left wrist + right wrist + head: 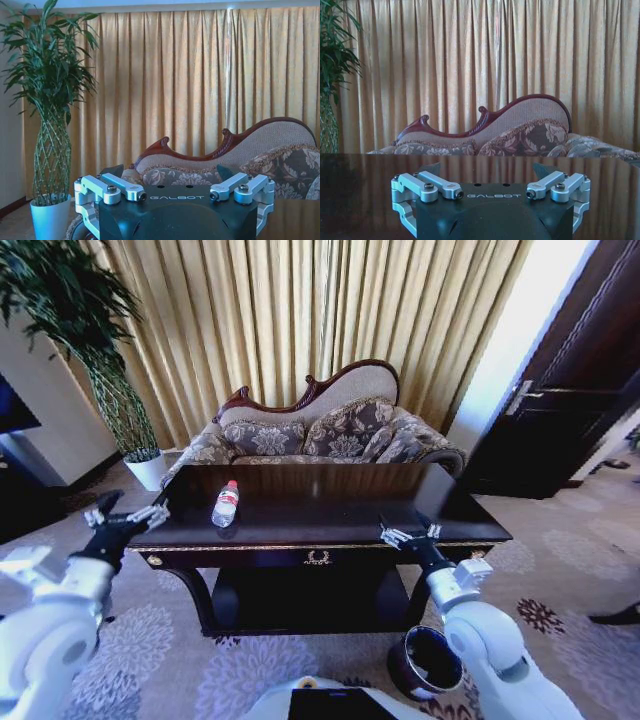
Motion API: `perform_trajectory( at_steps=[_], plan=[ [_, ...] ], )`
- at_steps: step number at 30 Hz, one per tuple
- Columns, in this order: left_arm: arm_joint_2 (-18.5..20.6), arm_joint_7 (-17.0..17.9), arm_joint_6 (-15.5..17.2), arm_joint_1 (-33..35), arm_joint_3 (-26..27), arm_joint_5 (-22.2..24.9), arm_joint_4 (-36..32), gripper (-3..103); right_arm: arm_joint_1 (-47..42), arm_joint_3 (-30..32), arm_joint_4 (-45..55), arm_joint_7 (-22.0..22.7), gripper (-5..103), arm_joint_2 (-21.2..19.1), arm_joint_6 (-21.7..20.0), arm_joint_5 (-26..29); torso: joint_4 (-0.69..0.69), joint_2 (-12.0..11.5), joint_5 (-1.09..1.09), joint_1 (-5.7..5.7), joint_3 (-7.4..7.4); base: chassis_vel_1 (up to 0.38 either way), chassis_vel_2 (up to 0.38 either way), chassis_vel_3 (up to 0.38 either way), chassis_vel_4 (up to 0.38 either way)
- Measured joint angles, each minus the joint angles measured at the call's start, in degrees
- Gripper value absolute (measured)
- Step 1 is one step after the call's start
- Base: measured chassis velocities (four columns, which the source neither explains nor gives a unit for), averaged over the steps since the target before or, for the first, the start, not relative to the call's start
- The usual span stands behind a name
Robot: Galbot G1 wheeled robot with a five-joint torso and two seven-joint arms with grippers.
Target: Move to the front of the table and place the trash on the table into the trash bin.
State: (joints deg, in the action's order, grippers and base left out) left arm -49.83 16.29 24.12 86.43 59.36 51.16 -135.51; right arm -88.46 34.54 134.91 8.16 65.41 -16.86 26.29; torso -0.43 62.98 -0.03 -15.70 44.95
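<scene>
Floral sofa [330, 435] stands behind table [330, 518]; potted plant [95, 360] beside it.

The trash bin [426, 662] is partly hidden behind the right arm. The bottle [226, 503] label is too small to read. The plant [70, 320] top is cut off.

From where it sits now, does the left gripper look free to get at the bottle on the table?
Probably yes. The left gripper hovers open at the table's left end, and the bottle lies on its side on bare tabletop beside it, with nothing between them. The right gripper sits at the front right, out of the way.
</scene>
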Motion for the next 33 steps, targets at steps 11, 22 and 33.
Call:
perform_trajectory(
  at_steps=[11,22,33],
  plan=[
    [1.31,7.92,6.37,-15.01,-18.98,3.50,5.90,100,-1.12,-0.47,-1.23,-0.01,100,1.08,0.01,-1.53,0.00,0.00,0.02,-0.01,0.00,0.000,0.000,0.000,0.000],
    [1.33,16.30,9.28,-21.31,-30.33,3.65,7.71,100,-0.43,-0.32,-2.69,-0.05,100,0.67,0.00,-1.48,0.01,0.00,0.02,-0.01,0.00,0.000,0.000,0.000,0.000],
    [1.25,17.62,9.37,-26.92,-35.55,4.25,12.18,100,0.85,-0.84,-5.40,-0.16,100,0.98,0.06,-1.90,0.00,0.00,0.02,-0.01,0.00,0.000,0.000,0.000,0.000]
  ],
)
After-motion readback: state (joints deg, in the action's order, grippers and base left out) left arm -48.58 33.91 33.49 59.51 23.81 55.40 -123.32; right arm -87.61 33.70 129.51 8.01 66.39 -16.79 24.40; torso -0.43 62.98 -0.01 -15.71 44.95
